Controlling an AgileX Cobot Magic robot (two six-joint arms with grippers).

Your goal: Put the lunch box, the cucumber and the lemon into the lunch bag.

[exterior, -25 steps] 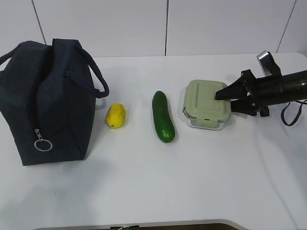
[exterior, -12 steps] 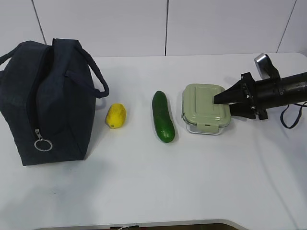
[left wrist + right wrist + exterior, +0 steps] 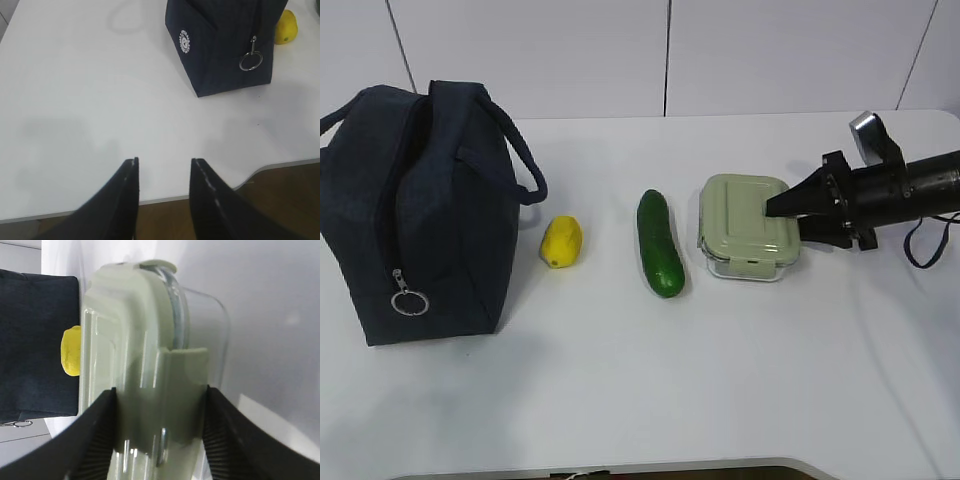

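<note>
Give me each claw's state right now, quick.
Left claw: open, empty, above bare table.
Right claw: fingers either side of the lunch box; a firm grip cannot be told.

one lunch bag [image 3: 415, 210]; one lemon [image 3: 561, 242], one cucumber [image 3: 659, 243], one lunch box [image 3: 745, 226]

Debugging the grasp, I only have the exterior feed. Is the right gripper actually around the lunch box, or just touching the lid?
Observer: Around it. In the right wrist view the right gripper has one finger on each side of the lunch box, at a clip tab.
Operator: Left arm? Not in my feed.
Observer: The left gripper is open over the table near its front edge, holding nothing.
Operator: Any marking on the lunch bag?
Observer: The lunch bag has a round white logo on its end panel.
</note>
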